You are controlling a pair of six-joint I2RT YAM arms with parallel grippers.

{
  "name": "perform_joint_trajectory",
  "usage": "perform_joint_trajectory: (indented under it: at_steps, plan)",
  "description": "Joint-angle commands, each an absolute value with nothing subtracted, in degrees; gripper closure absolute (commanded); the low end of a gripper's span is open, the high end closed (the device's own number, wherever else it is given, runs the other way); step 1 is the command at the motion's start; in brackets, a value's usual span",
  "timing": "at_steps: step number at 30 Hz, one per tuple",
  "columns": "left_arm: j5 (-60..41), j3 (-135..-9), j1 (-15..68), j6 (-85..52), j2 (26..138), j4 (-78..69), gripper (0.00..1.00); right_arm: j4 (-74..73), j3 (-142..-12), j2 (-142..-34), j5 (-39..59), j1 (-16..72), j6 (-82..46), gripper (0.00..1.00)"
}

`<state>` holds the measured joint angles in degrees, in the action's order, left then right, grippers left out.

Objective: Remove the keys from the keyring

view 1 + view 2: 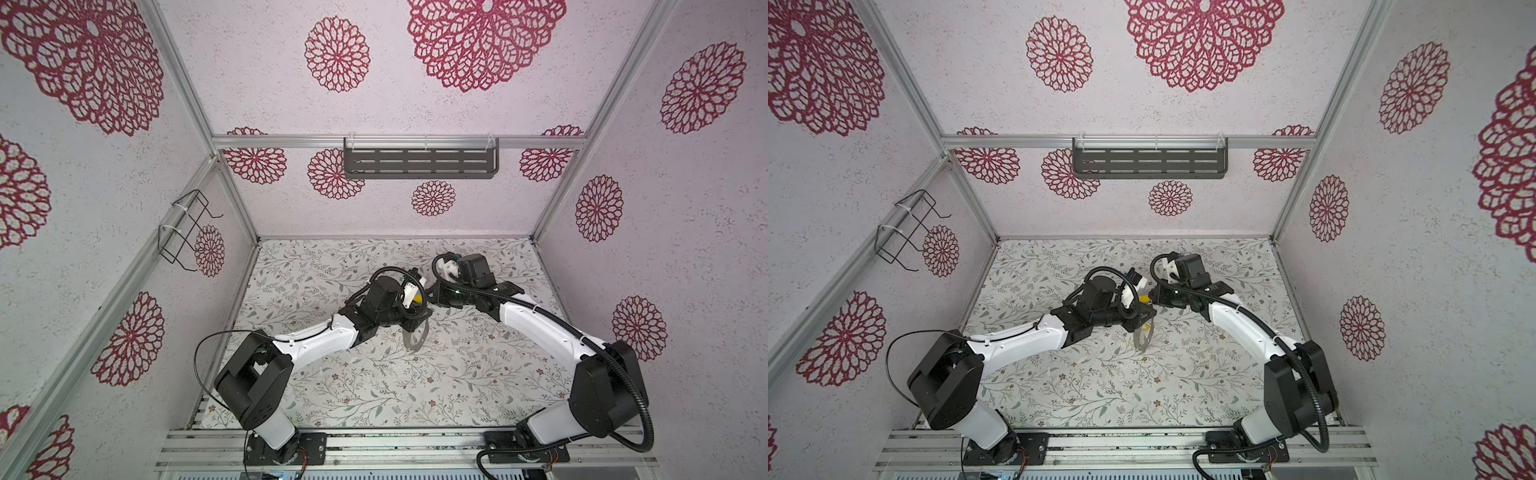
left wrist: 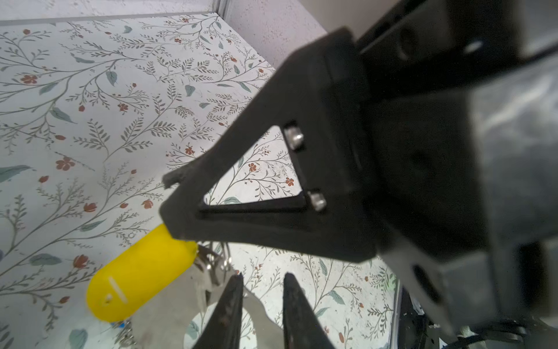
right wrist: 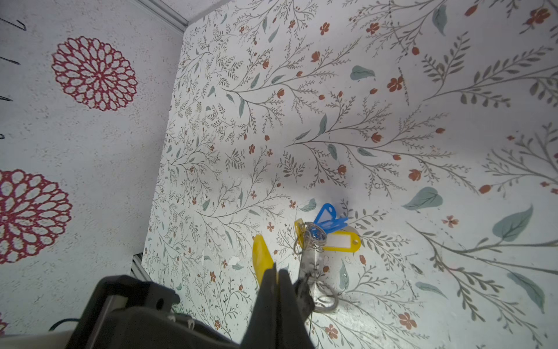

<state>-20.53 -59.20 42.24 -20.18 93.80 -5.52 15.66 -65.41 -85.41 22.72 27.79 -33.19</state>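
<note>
Arms meet just past the middle of the table [image 1: 374, 386], toward 12 o'clock. My right gripper [image 3: 273, 270] is clenched on one yellow key [image 3: 261, 255]. The keyring [image 1: 406, 340] sits at 6 o'clock from my left gripper [image 1: 420, 318] in both top views, touching or nearly so; whether those fingers grasp it I cannot tell. The other keys [image 3: 332, 225], blue and yellow, bunch close by.

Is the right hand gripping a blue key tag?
No, the right hand is shut on a yellow key tag; the blue key tags are apart from it.
</note>
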Motion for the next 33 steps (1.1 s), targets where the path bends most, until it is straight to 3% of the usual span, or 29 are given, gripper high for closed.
perform_joint_trajectory:
  at_steps: [1,12,33]
  plan:
    - [-21.4,-61.3,40.7,-19.2,95.2,-4.2,0.73,15.7,-68.2,-82.9,23.1,27.7,-33.8,1.0]
    - [-21.7,-61.1,39.7,-18.8,95.7,-6.4,0.7,16.0,-69.0,-83.1,23.4,27.7,-33.7,1.0]
    - [-21.7,-64.1,39.0,-11.6,95.2,-3.6,0.74,16.0,-69.3,-83.5,25.5,28.0,-32.8,1.0]
